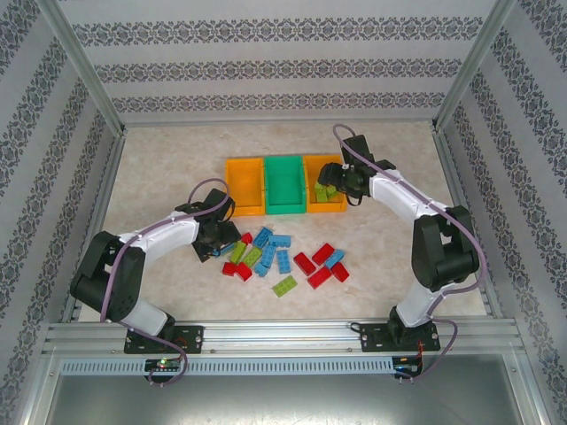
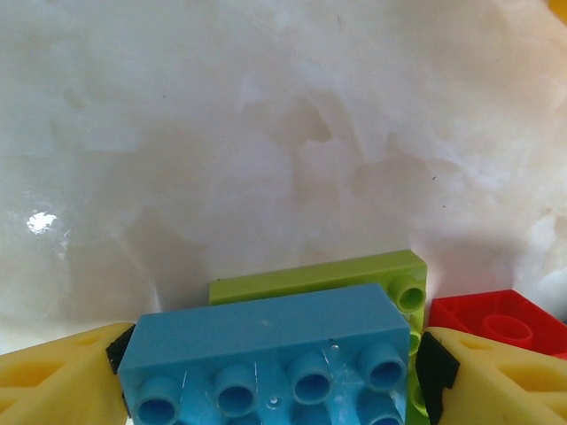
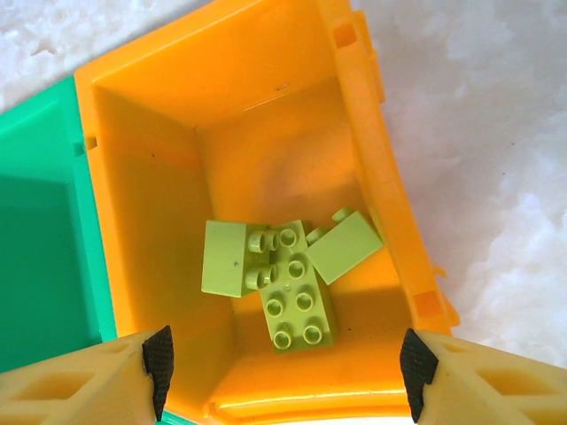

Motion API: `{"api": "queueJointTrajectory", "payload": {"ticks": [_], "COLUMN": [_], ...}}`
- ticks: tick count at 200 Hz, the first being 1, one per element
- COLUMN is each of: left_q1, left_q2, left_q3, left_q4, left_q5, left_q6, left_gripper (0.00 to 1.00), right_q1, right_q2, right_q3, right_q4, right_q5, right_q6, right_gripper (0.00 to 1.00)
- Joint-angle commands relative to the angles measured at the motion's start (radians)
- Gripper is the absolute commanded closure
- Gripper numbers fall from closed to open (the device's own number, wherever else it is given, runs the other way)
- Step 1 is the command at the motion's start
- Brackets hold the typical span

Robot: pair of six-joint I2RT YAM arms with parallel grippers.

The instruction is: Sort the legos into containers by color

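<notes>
Blue brick (image 2: 257, 341) sits inside left claw (image 2: 279, 361), small gap rightward.

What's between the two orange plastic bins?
The green open-topped plastic bin, flanked directly by the left orange bin and the right orange bin. The top external view shows it.
</notes>
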Motion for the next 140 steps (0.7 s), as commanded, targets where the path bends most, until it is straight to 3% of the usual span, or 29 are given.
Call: {"api": "queueJointTrajectory", "payload": {"ticks": [1, 45, 140], "left_q1": [0.016, 0.015, 0.015], "left_q2": [0.008, -0.012, -0.172], "left_q3": [0.009, 0.006, 0.049], "left_q4": [0.016, 0.014, -0.082], "left_q5": [0.008, -0.001, -0.073], "left_q6": [0.023, 0.026, 0.07], "left_gripper": [0.22, 0.36, 0.39], "right_q1": [-0.006, -0.005, -0.007], "right_q2": [-0.032, -0.042, -0.093], "right_q3": [-0.017, -0.026, -0.076], "right_q4": [-0.005, -0.009, -0.011], "right_q5": [0.001, 0.006, 0.024], "right_q6": [-0.01, -0.015, -0.02], "right_gripper": [0.29, 0.29, 0.28]}}
